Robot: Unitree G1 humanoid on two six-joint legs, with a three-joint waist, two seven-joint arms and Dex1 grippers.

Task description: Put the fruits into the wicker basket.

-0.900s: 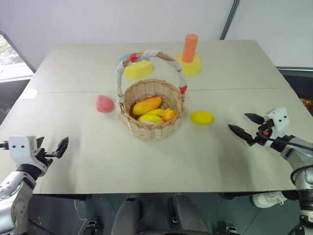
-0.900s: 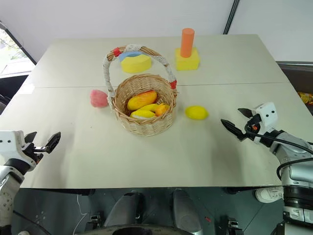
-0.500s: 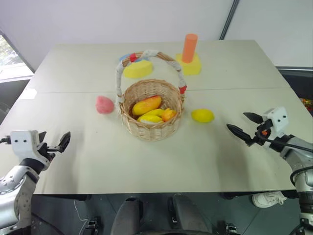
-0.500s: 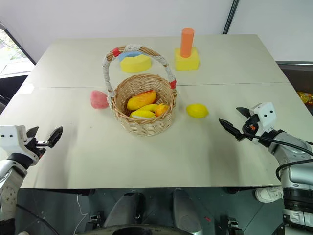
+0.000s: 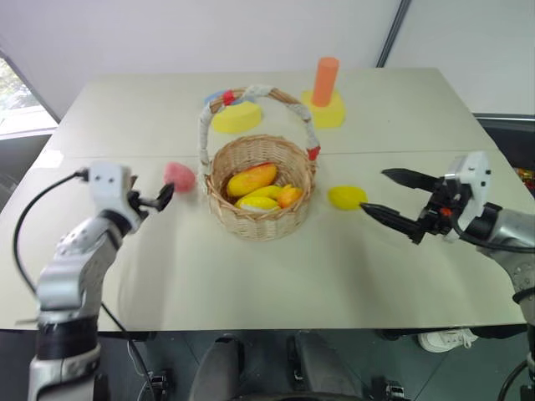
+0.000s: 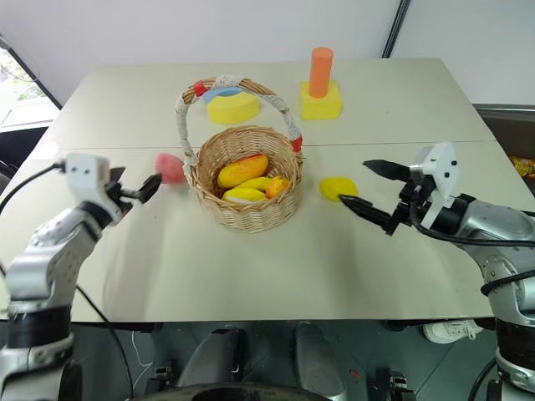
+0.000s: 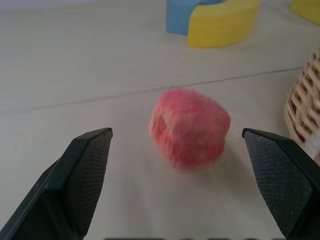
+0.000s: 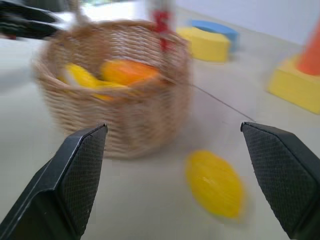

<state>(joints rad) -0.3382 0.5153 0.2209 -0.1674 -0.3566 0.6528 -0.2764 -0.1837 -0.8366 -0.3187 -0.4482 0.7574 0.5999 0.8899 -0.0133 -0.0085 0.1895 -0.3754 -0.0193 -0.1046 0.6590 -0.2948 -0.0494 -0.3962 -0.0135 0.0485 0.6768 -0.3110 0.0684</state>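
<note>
Yellow lemon (image 5: 346,197) flat, long axis crosswise, beside upright wicker basket (image 5: 260,188).

both eye views look down from the head across the table (image 5: 251,276), basket (image 5: 259,188) mid-frame; each wrist view looks low and close along its own fingers.

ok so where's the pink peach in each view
Left eye view: pink peach, just left of the wicker basket.
Right eye view: left of the basket again, partly behind the left tool.
Left wrist view: centre, between the open fingers.
Right wrist view: can't make it out.
Shared landmark: the wicker basket.
</note>
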